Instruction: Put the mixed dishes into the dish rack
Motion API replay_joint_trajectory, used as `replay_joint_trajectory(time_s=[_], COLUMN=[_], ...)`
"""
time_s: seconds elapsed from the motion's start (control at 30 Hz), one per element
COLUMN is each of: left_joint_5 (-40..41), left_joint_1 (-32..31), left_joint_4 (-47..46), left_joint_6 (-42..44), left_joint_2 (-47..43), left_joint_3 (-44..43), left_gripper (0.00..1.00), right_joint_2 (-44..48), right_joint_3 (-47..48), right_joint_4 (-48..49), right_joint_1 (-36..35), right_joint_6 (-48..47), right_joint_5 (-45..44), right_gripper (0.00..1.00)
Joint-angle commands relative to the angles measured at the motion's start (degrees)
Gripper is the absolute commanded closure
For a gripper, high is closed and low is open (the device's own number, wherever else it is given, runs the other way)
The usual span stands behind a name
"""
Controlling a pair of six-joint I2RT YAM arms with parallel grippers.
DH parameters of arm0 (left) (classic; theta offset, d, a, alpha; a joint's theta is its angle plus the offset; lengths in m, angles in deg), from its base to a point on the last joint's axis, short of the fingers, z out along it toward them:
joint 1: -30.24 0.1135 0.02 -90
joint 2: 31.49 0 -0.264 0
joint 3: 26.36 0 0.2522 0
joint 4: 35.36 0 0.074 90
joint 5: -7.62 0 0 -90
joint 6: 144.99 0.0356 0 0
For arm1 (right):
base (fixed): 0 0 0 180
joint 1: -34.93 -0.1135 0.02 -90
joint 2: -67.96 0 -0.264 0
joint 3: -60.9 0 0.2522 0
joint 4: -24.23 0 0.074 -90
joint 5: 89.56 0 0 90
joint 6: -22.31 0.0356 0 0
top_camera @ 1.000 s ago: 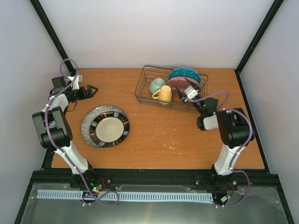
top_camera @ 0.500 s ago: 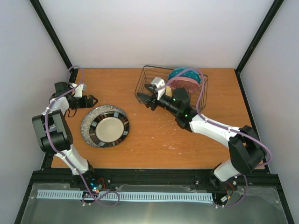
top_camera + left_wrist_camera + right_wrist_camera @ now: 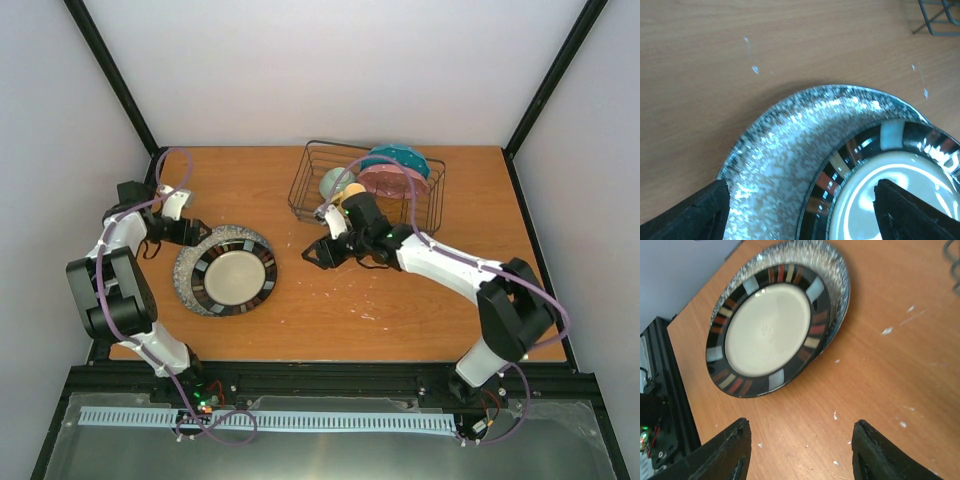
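Grey speckled plate [image 3: 186, 283], cream plate [image 3: 237, 277] stacked on it, lies on the surface [image 3: 350, 310] left of the dish rack [image 3: 300, 190], so the left claw [image 3: 200, 234] hangs wide over its far-left rim, seemingly to pinch it, while the right claw [image 3: 318, 255] hovers nearby, wide and empty.

Largest grey speckled plate [image 3: 188, 278] is lying flat, well apart from the dish rack [image 3: 298, 183], off to its near left. Dark-rimmed cream plate [image 3: 237, 277] is sitting on it, off-centre toward the right. In the rack, pale green bowl [image 3: 332, 181] and yellow mug [image 3: 351, 189] are sitting at the left end. Teal white-dotted plate [image 3: 396, 156] and pink white-dotted plate [image 3: 396, 180] are standing on edge at the right, pink nearer.
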Motion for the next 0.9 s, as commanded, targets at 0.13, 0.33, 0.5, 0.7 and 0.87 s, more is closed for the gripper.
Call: replay_joint_trajectory(time_s=[0.13, 0.33, 0.5, 0.7, 0.87], left_joint_5=[-1.36, 0.32, 0.54, 2.82, 3.69], left_joint_1=[-0.06, 0.01, -0.10, -0.17, -0.43], left_joint_4=[-0.01, -3.29, -5.58, -7.07, -7.03], left_joint_6=[4.28, -0.08, -2.67, -4.42, -4.82], left_joint_2=[-7.69, -13.39, -15.30, -13.26, -11.89], left_joint_3=[7.08, 7.36, 9.22, 9.72, 9.27], left_gripper=[0.21, 0.16, 0.15, 0.16, 0.16], right_joint_2=[-12.89, -21.41, -27.51, -33.00, -36.98], right_joint_3=[7.03, 12.92, 17.21, 24.11, 29.74], right_joint_4=[-6.42, -6.67, -5.49, -8.08, -11.17], right_joint_1=[-0.67, -2.62, -3.31, -4.65, -5.66], right_joint_6=[2.05, 6.17, 11.86, 13.69, 13.53], right_joint_5=[11.76, 14.46, 16.01, 15.99, 16.17], right_gripper=[0.46, 0.48, 0.48, 0.48, 0.51])
